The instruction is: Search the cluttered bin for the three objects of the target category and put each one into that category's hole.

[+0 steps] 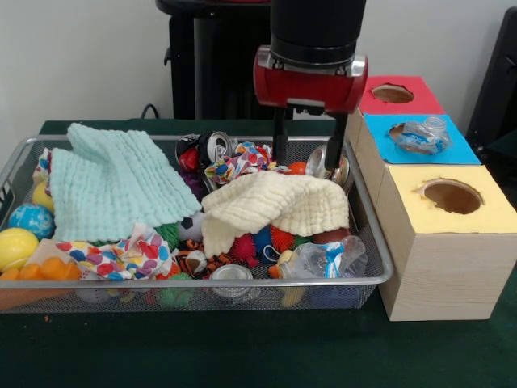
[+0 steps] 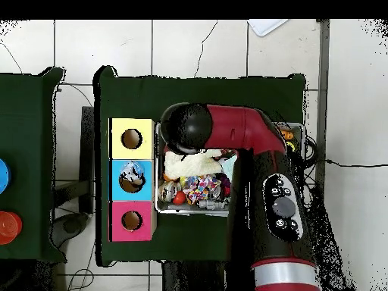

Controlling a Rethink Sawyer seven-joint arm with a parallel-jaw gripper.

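Observation:
The wire mesh bin (image 1: 383,257) is packed with clutter. One crushed clear bottle (image 1: 420,136) with a blue label lies across the blue-surround hole (image 1: 396,129), and it shows there in the overhead view (image 2: 132,176) too. A second crushed bottle (image 1: 325,259) lies at the bin's front right corner. A third is hidden. My gripper (image 1: 308,158) hangs over the bin's near right part with its fingers (image 1: 280,144) spread and nothing between them. Its tips hang higher than a cream cloth (image 1: 271,202), and a silver can (image 1: 320,162) shows behind the right finger. In the overhead view the arm (image 2: 250,144) covers the gripper.
A mint cloth (image 1: 113,182) covers the bin's left part, with a patterned cloth (image 1: 121,255) in front. Cans (image 1: 216,145) (image 1: 233,275), yellow (image 1: 16,246) and blue (image 1: 31,218) balls and spiky balls lie around. The red-surround hole (image 1: 393,94) and the yellow-surround hole (image 1: 452,196) flank the blue one.

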